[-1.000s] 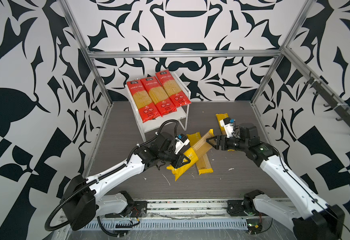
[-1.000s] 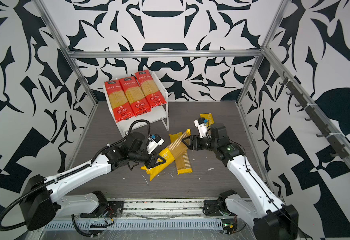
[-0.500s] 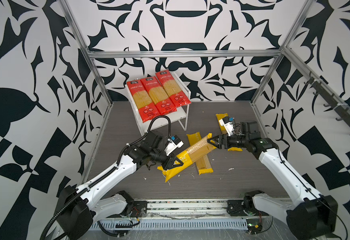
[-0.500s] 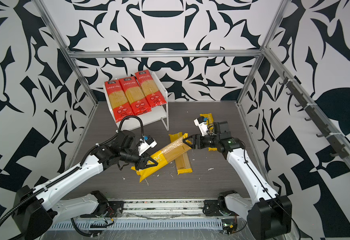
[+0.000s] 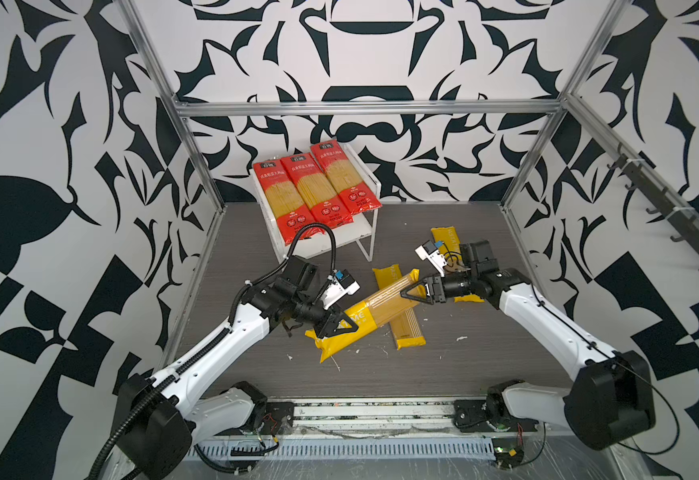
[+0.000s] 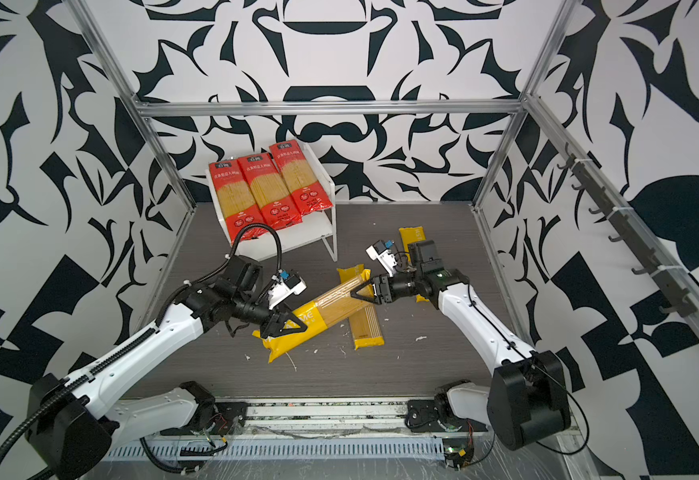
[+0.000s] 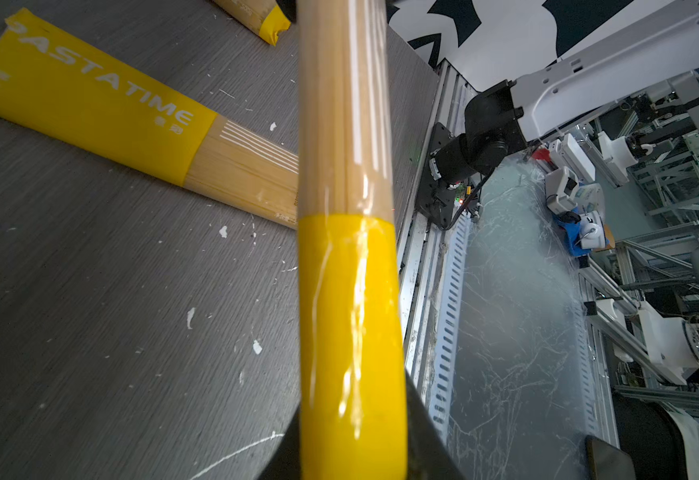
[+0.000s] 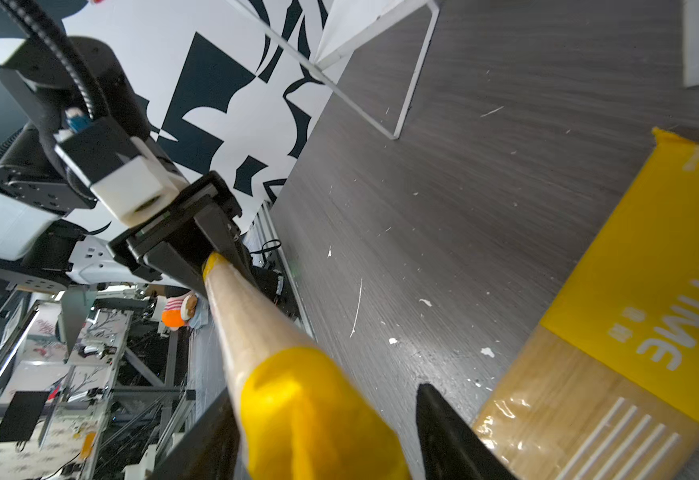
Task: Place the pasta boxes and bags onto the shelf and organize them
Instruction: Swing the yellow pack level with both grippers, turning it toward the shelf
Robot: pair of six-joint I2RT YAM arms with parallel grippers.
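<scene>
Three red packs [image 5: 316, 191] lie side by side on top of the shelf [image 5: 352, 237]; the yellow ones are all off it: the held yellow pack [image 5: 381, 303] raised over the surface [image 5: 485, 357], a second yellow pack [image 5: 408, 330] under it, a third yellow pack [image 5: 445, 237] behind your right arm. Within the last second your left gripper [image 5: 341, 326], jaws clenched on the pack's lettered end, drew it toward the front left, and your right gripper [image 5: 410, 293] reached its far end, jaws astride it, not yet pinching. Judgement: a handover from left to right gripper is being set up.
</scene>
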